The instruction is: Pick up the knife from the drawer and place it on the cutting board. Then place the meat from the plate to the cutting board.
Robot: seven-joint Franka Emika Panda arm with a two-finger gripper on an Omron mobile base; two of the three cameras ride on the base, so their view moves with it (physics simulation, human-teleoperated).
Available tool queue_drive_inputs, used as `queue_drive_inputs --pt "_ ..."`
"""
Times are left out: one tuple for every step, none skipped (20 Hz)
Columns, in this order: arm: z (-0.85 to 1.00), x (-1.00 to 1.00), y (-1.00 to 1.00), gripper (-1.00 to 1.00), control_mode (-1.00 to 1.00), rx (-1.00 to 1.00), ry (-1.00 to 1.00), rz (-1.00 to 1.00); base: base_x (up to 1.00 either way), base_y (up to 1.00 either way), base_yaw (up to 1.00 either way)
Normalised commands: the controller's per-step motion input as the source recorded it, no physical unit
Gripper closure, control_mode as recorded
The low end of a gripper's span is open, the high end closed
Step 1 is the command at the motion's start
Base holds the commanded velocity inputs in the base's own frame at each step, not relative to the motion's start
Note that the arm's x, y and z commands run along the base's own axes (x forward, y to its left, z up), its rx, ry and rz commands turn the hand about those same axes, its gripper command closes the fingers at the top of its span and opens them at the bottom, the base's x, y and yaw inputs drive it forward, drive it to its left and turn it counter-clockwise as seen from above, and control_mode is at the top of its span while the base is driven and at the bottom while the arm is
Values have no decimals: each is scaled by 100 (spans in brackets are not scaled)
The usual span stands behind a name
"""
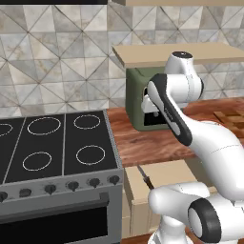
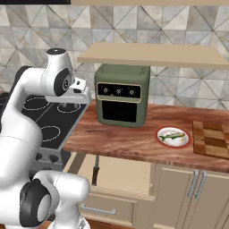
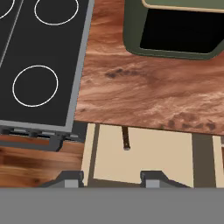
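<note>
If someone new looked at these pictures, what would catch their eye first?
Probably the big white arm rising in front, its gripper hanging above the open drawer where a knife lies. Next, the green oven on the counter, then the fish on the red-rimmed plate beside the checkered board.

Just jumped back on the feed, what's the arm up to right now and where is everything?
The gripper hangs over the open drawer with nothing between its fingers. The knife lies in the drawer, handle toward the front. On the counter to the right of the green oven, the meat rests on the plate, and the cutting board beside it is bare. Neither item has been moved yet.
</note>
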Motion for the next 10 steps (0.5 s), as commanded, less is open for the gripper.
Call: queue_drive_inputs --pt "0 -1 0 -100 -100 0 0 0 0 0 0" --pt "0 0 0 -100 100 0 0 0 -6 -3 0" --pt "0 0 0 -100 100 0 0 0 -24 -15 0" --pt "0 0 0 -100 100 0 0 0 -39 -35 -4" --pt "0 0 0 -100 100 0 0 0 -36 -41 -6" --pt "0 0 0 -100 100 0 0 0 -38 -40 -8" --pt "0 0 0 -100 100 0 0 0 -38 -51 -9" --pt "0 0 0 -100 100 0 0 0 -41 -68 -9" --pt "0 0 0 -100 100 0 0 0 -43 -68 -8" --pt "0 0 0 -100 100 0 0 0 -47 -66 -9"
